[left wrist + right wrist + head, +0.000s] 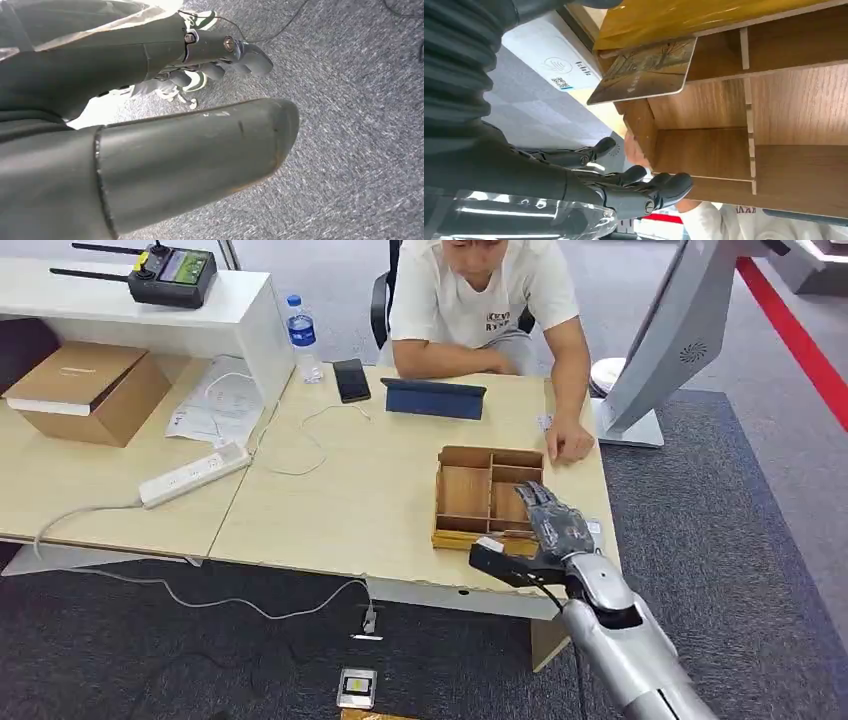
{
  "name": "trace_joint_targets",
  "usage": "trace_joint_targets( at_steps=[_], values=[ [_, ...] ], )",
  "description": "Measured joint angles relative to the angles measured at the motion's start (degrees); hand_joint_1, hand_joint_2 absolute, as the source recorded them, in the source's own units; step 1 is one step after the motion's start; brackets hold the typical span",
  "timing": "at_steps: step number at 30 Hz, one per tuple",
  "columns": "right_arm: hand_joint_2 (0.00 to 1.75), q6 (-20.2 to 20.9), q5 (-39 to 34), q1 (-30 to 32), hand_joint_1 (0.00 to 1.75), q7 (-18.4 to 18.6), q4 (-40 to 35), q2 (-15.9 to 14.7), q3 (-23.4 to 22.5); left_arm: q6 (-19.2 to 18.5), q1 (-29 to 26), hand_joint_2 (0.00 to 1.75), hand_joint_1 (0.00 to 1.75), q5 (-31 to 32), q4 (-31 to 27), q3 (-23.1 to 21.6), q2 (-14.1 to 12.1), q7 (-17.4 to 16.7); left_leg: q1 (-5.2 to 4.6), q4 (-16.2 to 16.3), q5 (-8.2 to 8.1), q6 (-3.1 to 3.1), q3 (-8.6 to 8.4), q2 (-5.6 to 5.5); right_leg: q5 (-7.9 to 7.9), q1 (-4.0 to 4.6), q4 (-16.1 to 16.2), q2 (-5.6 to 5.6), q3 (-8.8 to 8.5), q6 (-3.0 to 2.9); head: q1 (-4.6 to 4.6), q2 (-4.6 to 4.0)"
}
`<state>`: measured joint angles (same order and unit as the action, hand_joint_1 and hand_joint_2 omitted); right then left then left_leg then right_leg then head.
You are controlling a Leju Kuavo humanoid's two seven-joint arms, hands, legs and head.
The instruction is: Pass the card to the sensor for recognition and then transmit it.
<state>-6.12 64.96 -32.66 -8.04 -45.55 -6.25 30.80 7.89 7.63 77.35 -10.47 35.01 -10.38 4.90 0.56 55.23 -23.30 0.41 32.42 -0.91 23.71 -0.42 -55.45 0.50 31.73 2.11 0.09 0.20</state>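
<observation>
Desk (330, 510): phone (351, 379), tablet (434, 398), bottle (302, 337)

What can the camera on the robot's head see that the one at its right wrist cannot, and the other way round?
Only the head view takes in the whole table, with a water bottle, phone, power strip and cardboard box. Only the right wrist view shows a picture card at the edge of the wooden box, and a white device with a printed code. Both show the right hand at the wooden box, and a seated person.

White sensor pad (555, 64) bears a small logo and QR code; lettering unreadable
</observation>
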Motion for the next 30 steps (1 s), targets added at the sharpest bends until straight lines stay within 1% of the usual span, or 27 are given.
trace_joint_targets(
  at_steps=[5,10,30],
  values=[
    [1.75,-1.07,-0.37,-0.81,0.00,0.00,2.68,0.33,0.11,0.18,-0.02,0.00,0.00,0.00,0.00,0.00,0.09,0.00,0.00,0.00,0.00,0.00,0.00,0.00,0.00,0.00,0.00,0.00,-0.01,0.00,0.00,0.00],
    [1.75,-1.07,-0.52,-1.29,0.00,0.00,4.28,0.39,0.11,0.17,-0.04,0.00,0.00,0.00,0.00,0.00,0.11,-0.02,0.00,0.00,0.00,0.00,0.00,0.00,0.00,0.00,0.00,0.00,-0.01,0.00,0.02,0.00],
    [1.75,-1.09,-1.38,-1.73,0.00,0.00,5.57,0.57,-0.18,0.55,-0.15,0.00,0.00,0.37,-0.02,0.02,0.11,0.00,0.00,0.00,0.00,0.00,0.00,0.00,0.00,0.00,0.00,0.00,0.00,0.00,0.02,0.00]
  ],
)
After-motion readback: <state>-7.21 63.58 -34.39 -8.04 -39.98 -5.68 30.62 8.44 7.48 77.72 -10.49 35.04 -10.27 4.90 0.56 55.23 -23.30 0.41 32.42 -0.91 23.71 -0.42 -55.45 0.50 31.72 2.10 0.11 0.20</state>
